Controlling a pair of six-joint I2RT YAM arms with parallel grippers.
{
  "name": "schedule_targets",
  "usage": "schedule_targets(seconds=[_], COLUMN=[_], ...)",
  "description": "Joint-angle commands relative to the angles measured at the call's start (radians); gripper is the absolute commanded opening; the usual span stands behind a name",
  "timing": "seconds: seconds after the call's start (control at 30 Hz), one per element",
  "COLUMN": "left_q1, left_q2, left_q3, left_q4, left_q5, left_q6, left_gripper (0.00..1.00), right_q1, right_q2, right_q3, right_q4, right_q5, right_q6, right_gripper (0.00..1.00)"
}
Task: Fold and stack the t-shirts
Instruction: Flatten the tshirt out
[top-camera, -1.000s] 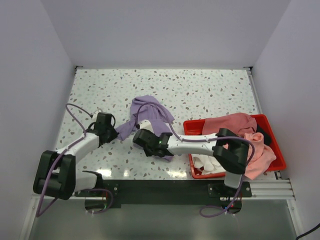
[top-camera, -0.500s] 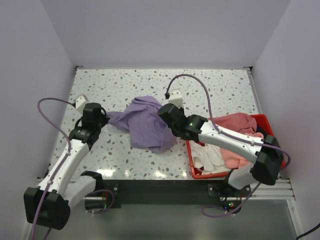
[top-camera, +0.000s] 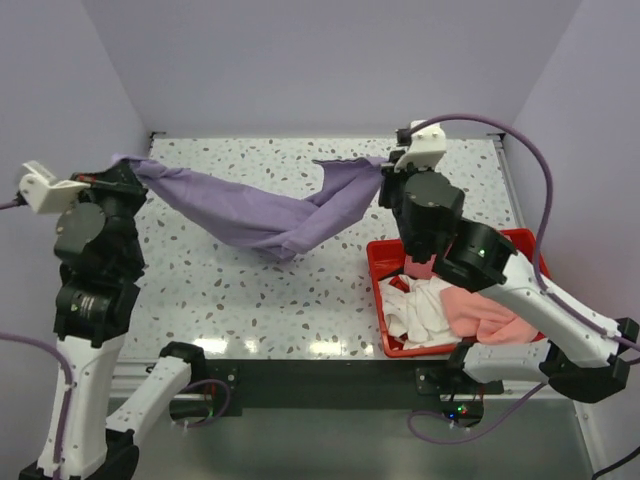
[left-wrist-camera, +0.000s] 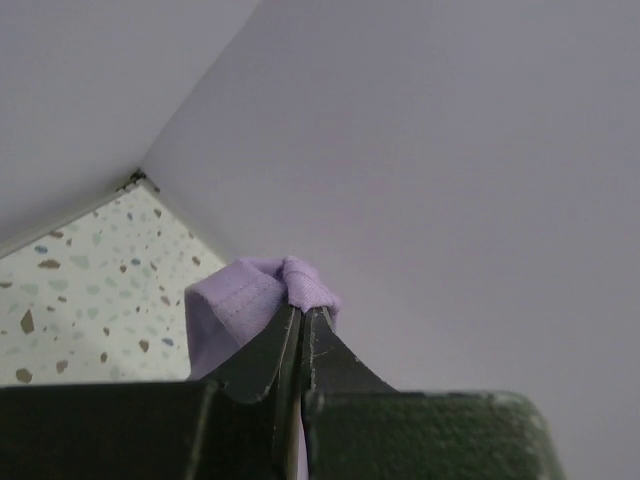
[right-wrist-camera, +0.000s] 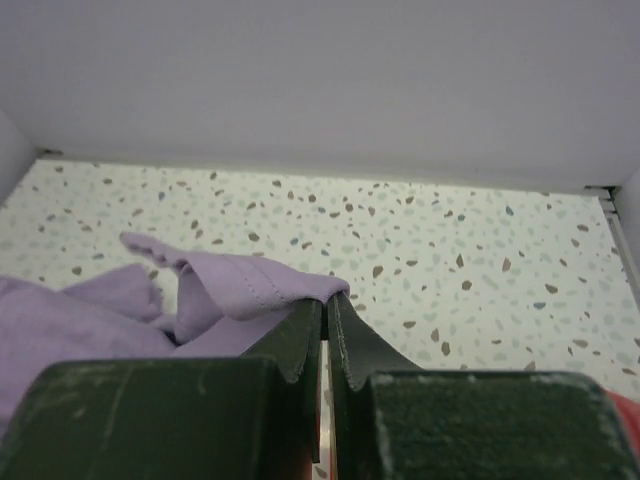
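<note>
A purple t-shirt (top-camera: 265, 212) hangs stretched in the air between my two grippers, sagging in the middle above the speckled table. My left gripper (top-camera: 122, 166) is raised high at the left and is shut on one edge of the purple t-shirt (left-wrist-camera: 262, 292). My right gripper (top-camera: 384, 166) is raised at the back right and is shut on the other edge of the shirt (right-wrist-camera: 250, 285). More shirts, pink (top-camera: 490, 312) and white (top-camera: 420, 308), lie in the red bin (top-camera: 380, 262).
The red bin sits at the table's right front, under my right arm. White walls enclose the table on three sides. The speckled tabletop (top-camera: 250, 300) shows below the hanging shirt.
Both arms have risen and spread apart, lifting the purple shirt off the table and pulling it out from a bunch into a long stretched span.
</note>
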Motion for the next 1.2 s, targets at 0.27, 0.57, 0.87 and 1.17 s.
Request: schedule_targets(seconds=[0.27, 0.57, 0.87, 1.17], left_q1=[0.007, 0.008, 0.145, 0.286], left_q2=[0.041, 0.349, 0.911, 0.841], left_q3=[0.313, 0.405, 0.933, 1.020], left_q4=[0.056, 0.110, 0.179, 0.420], left_q5=[-0.084, -0.052, 0.349, 0.577], left_q6=[0.175, 0.238, 0.283, 0.191], left_gripper=[0.00, 0.00, 0.00, 0.00], right_q1=[0.001, -0.156, -0.402, -0.416], right_q2=[-0.038, 0.124, 0.635, 0.638], right_q3=[0.328, 0.408, 0.945, 0.989], right_q4=[0.016, 0.063, 0.154, 0.503], right_q5=[-0.043, -0.163, -0.411, -0.434], right_q6=[-0.196, -0.239, -0.198, -0.219], right_gripper=[0.00, 0.00, 0.00, 0.00])
